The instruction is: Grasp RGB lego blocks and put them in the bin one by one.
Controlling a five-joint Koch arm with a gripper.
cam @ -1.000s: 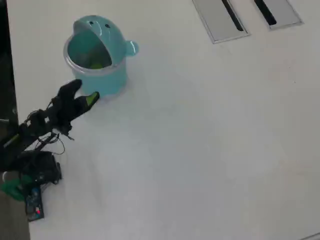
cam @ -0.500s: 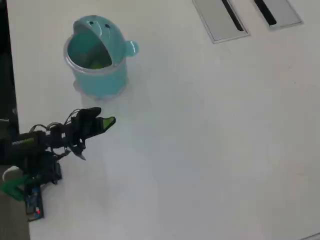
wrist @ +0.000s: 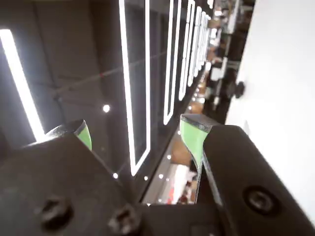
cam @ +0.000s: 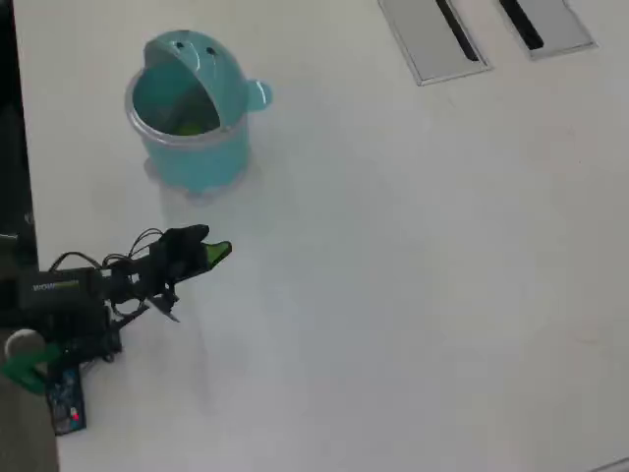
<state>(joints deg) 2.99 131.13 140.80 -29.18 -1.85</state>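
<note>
Wrist view: the claw (wrist: 138,135) stands wide, its 2 green-tipped fingers (wrist: 193,133) well apart with nothing between them; the camera looks up at ceiling light strips, with white worktop (wrist: 280,88) at the right edge.

Overhead view: the claw (cam: 216,253) lies low over the bare white worktop (cam: 413,275), apart from the round teal-blue translucent plastic bin (cam: 192,162). 1 second ago it was higher up, only overlapping the bin's front in this view; it has since come down. A yellow-green lego block (cam: 189,125) shows inside the bin; the red and blue blocks cannot be made out. No block lies on the worktop, so the task appears finished or nearly so.
</note>
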